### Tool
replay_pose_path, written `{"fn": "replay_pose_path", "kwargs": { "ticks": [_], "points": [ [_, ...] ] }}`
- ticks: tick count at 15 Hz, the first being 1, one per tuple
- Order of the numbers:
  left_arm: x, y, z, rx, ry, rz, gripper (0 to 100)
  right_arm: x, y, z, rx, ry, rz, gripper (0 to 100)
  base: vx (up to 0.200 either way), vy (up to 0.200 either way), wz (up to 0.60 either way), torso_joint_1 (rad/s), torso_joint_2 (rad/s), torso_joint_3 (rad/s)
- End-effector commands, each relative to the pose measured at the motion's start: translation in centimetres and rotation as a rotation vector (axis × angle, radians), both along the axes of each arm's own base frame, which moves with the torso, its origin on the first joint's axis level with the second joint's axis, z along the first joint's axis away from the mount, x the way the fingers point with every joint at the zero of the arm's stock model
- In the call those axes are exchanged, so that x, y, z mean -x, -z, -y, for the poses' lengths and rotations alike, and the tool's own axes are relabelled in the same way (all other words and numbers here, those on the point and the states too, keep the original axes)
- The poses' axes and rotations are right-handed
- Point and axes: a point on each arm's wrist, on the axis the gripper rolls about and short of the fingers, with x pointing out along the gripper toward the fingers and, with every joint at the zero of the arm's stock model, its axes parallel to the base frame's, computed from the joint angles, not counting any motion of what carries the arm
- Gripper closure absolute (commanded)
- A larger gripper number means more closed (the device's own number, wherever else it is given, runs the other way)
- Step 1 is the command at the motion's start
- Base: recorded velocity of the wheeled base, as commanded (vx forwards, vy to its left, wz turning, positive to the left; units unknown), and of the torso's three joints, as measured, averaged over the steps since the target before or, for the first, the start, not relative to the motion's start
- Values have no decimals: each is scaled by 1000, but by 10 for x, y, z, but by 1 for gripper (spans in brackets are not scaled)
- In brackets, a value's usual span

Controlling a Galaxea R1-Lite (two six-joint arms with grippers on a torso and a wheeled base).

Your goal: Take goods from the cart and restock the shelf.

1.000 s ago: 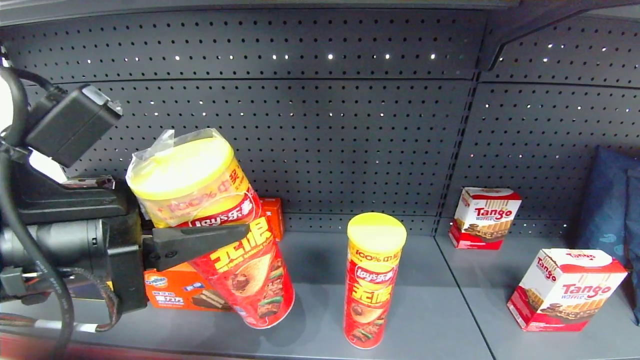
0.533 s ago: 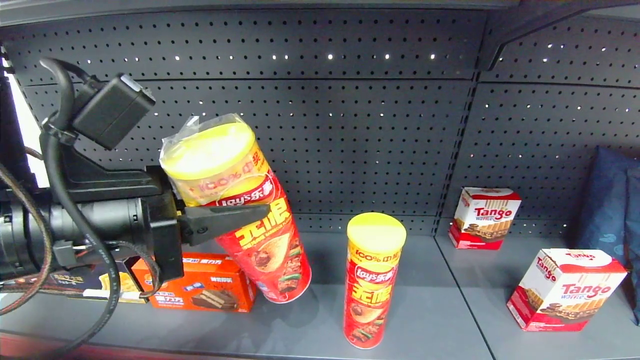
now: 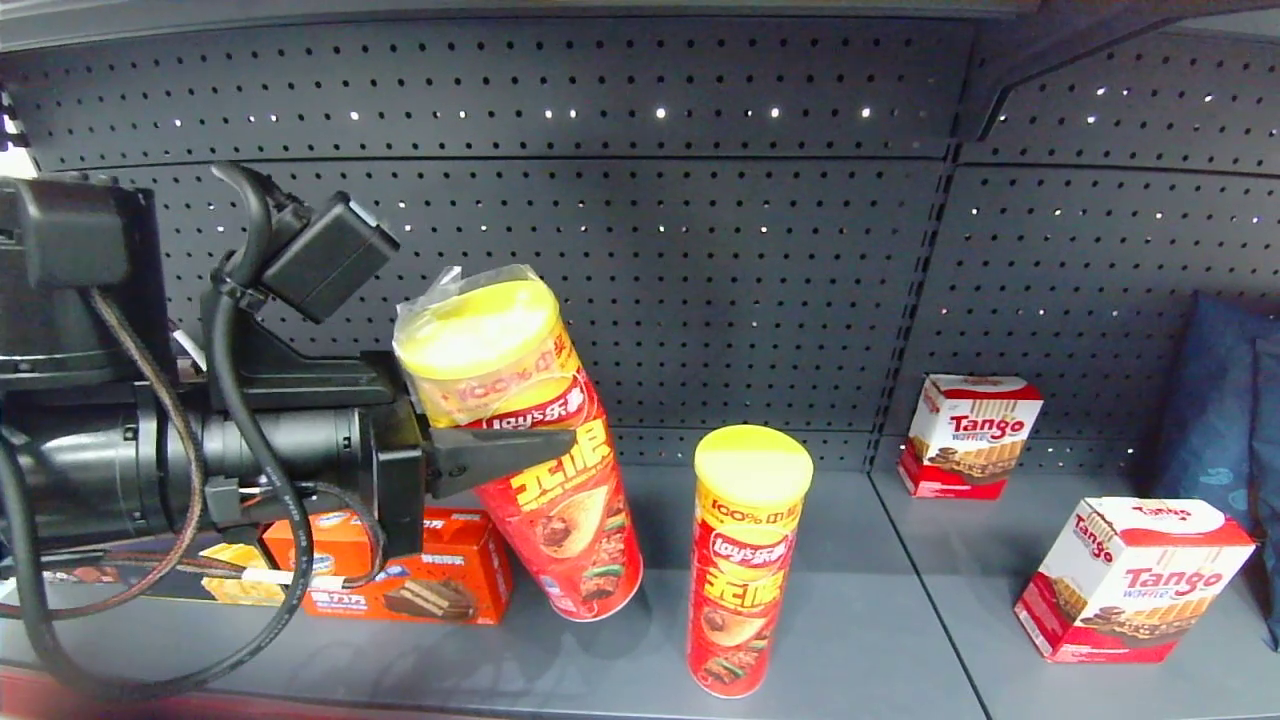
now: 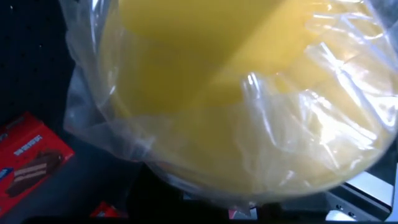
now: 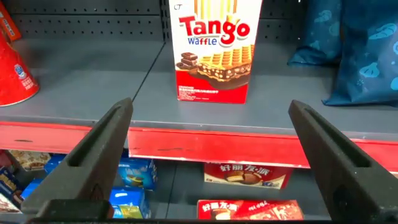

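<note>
My left gripper [image 3: 505, 425] is shut on a red chips can [image 3: 560, 500] with a yellow lid under clear plastic. The can is tilted, lid toward the left arm, and its base is at the grey shelf board [image 3: 850, 620], close beside an orange wafer box [image 3: 440, 575]. I cannot tell if the base touches the board. In the left wrist view the wrapped yellow lid [image 4: 236, 93] sits right before the camera. A second, identical can [image 3: 745, 560] stands upright just to the right. My right gripper [image 5: 210, 106] is open in front of the shelf edge, with nothing between its fingers.
Two red-and-white waffle boxes [image 3: 970, 425] [image 3: 1135, 580] stand on the right section; one waffle box [image 5: 214, 50] faces the right gripper. Blue bags [image 3: 1225, 400] fill the far right. The perforated back panel [image 3: 700, 280] is close behind. More boxed goods [image 5: 245, 174] sit on the shelf below.
The left arm has carried the can to the right and down toward the shelf board. The can now stands less tilted, next to the upright can.
</note>
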Motion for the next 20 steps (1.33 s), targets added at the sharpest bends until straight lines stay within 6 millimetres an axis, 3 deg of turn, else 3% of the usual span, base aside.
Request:
{"fn": "replay_pose_path", "kwargs": {
  "ticks": [1,9,11,13,17,20],
  "points": [
    [-3,3,1,-5,2,-11,100,0,0,0,0,-1,-5,0,0,0,0,0,0,0],
    [-32,18,1,-25,-9,0,100,0,0,0,0,-1,-5,0,0,0,0,0,0,0],
    [-49,25,5,-72,5,26,100,0,0,0,0,-1,-5,0,0,0,0,0,0,0],
    [-79,26,13,-103,23,75,100,0,0,0,0,-1,-5,0,0,0,0,0,0,0],
    [-94,23,23,-141,72,18,100,0,0,0,0,-1,-5,0,0,0,0,0,0,0],
    [-120,32,29,-211,134,76,100,0,0,0,0,-1,-5,0,0,0,0,0,0,0]
  ]
}}
